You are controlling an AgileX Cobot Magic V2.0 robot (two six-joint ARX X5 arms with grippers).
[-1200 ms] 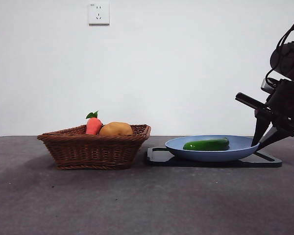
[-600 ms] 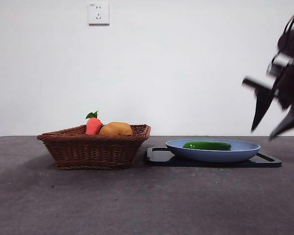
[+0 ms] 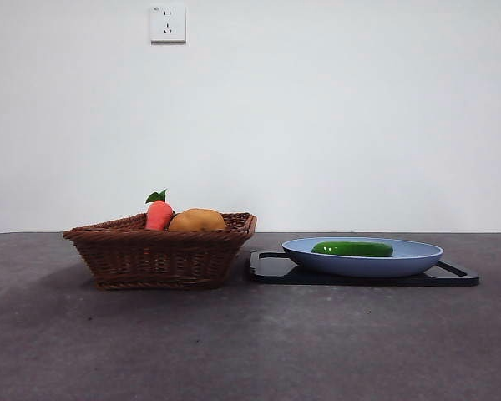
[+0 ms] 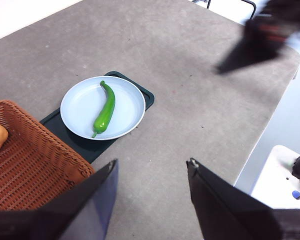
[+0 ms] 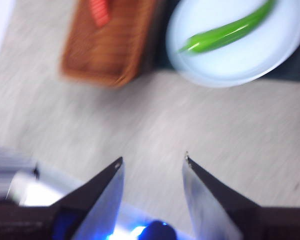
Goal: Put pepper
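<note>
The glossy green pepper (image 3: pixel 352 248) lies in the blue plate (image 3: pixel 417 257), which sits on a dark tray (image 3: pixel 271 268) right of the basket. It also shows in the left wrist view (image 4: pixel 105 111) and, blurred, in the right wrist view (image 5: pixel 225 32). My left gripper (image 4: pixel 152 172) is open and empty, high above the table near the basket. My right gripper (image 5: pixel 152 162) is open and empty, high above the table with the plate (image 5: pixel 270 55) far below; it shows blurred in the left wrist view (image 4: pixel 250 47).
A brown wicker basket (image 3: pixel 163 255) stands left of the tray and holds a red-orange item with green leaves (image 3: pixel 159 213) and a tan-yellow potato-like item (image 3: pixel 197 220). A wall socket (image 3: pixel 168 22) is on the white wall behind.
The right arm has lifted up and away from beside the plate and left the front view. The pepper stays in the plate.
</note>
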